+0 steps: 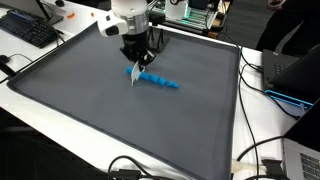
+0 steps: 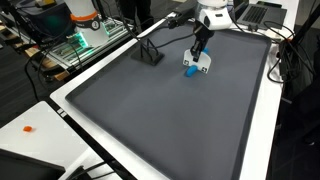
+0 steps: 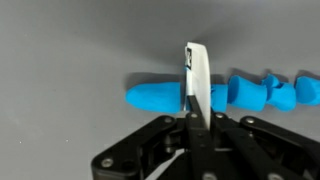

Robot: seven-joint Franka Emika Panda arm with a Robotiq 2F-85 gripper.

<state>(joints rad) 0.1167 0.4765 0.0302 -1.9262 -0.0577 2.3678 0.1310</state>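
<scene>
Hand grips white strip (upright) over blue toy

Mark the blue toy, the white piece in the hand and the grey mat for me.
blue toy (image 3: pixel 245 95): wrist view, thick middle segment.
white piece (image 3: pixel 198 80): wrist view, middle of its length.
grey mat (image 1: pixel 110 130): exterior view, bare middle area.

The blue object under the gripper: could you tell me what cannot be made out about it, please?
- Blue object: right end cut off by the wrist view's edge; middle hidden behind the white piece in the gripper.
- In both exterior views: too small to identify.
- Whether piece and object touch: cannot tell.
</scene>
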